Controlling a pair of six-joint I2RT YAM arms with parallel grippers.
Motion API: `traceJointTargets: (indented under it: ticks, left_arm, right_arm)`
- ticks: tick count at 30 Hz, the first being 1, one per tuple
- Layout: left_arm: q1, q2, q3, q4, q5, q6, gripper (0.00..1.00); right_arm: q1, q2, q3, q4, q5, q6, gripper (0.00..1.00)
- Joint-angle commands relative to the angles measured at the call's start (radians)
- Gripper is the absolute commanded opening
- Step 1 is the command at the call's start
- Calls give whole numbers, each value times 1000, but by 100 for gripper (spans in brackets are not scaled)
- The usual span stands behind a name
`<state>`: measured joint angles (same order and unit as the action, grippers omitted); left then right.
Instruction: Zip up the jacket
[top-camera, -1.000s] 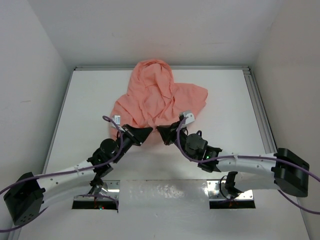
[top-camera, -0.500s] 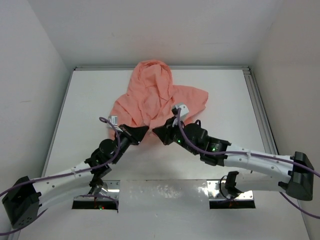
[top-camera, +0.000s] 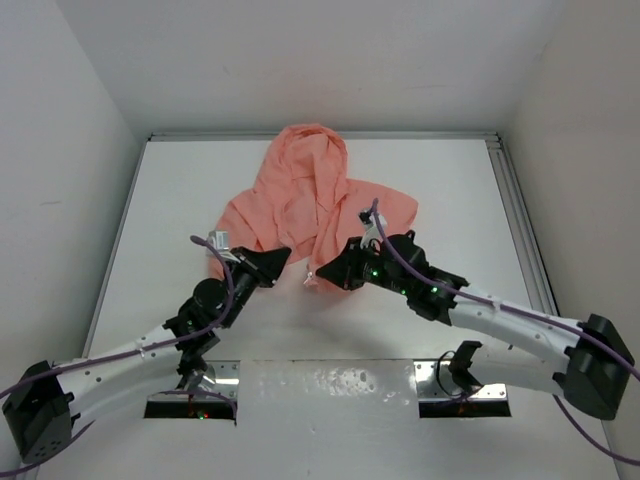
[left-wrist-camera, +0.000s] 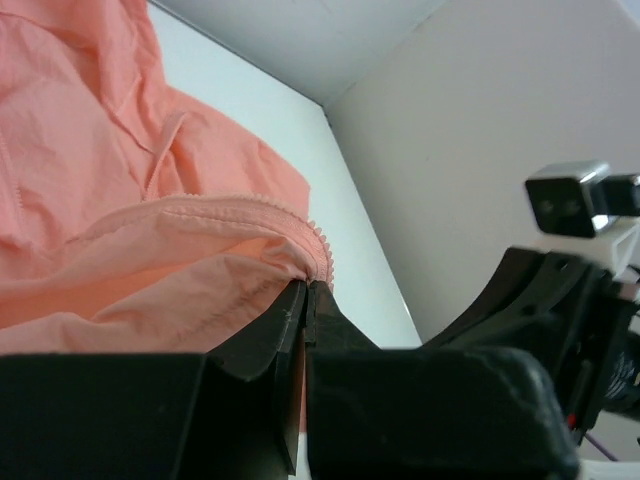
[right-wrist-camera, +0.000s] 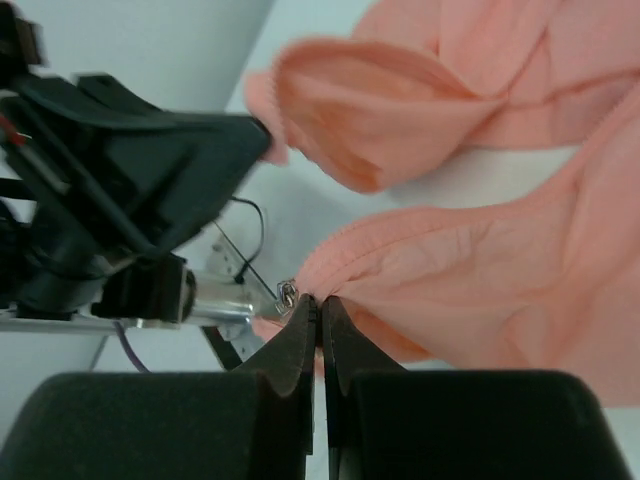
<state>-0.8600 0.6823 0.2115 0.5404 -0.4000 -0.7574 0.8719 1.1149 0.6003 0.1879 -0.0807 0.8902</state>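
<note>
The salmon-pink hooded jacket (top-camera: 310, 195) lies crumpled at the middle back of the white table, hood toward the far wall. My left gripper (top-camera: 285, 256) is shut on the jacket's near left hem; the left wrist view shows the fabric edge with zipper teeth (left-wrist-camera: 322, 252) pinched between the jaws. My right gripper (top-camera: 322, 273) is shut on the near right front edge, held well above the table. In the right wrist view the fabric (right-wrist-camera: 470, 270) is pinched at the tips, with a small metal zipper slider (right-wrist-camera: 287, 295) right beside them.
The table (top-camera: 160, 200) is walled on three sides, with a metal rail (top-camera: 520, 220) along its right edge. Purple cables (top-camera: 215, 262) loop off both arms. Two mounting plates (top-camera: 465, 385) sit at the near edge.
My right gripper has edged from right beside the left one a little toward the near side, pulling the jacket's front edge with it. The left gripper has shifted slightly left, still gripping.
</note>
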Motion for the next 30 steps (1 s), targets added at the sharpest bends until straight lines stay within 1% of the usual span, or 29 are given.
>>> traceJointTargets:
  ticks: [1, 2, 3, 5, 7, 8, 10, 13, 20, 25, 30]
  left_arm:
    - [-13, -15, 25, 67, 68, -17, 0]
    - [-11, -10, 25, 78, 82, -29, 0]
    - [-11, -4, 28, 76, 101, -33, 0]
    - [-11, 13, 40, 64, 112, -54, 0]
    - [-11, 20, 26, 96, 153, -74, 0]
    - [-11, 26, 23, 133, 171, -77, 0]
    - [-11, 34, 25, 138, 194, -88, 0]
    - [-11, 34, 9, 173, 222, -109, 0]
    - [-19, 54, 23, 162, 239, -109, 0]
    - [-20, 89, 32, 158, 233, -114, 0]
    - [-22, 74, 25, 155, 201, -109, 0]
  right_arm:
    - [-2, -76, 35, -5, 71, -54, 0]
    - [-2, -81, 24, 13, 70, -53, 0]
    - [-1, -95, 9, 72, 78, -39, 0]
    - [-1, -101, -17, 108, 78, -25, 0]
    - [-1, -109, -51, 188, 78, -13, 0]
    - [-2, -110, -59, 206, 78, -11, 0]
    - [-1, -116, -65, 211, 103, -20, 0]
    - [-2, -130, -97, 274, 122, -46, 0]
    - [-2, -129, -117, 305, 148, -83, 0]
    - [-2, -118, -100, 292, 127, -97, 0]
    - [12, -112, -108, 303, 111, -94, 0]
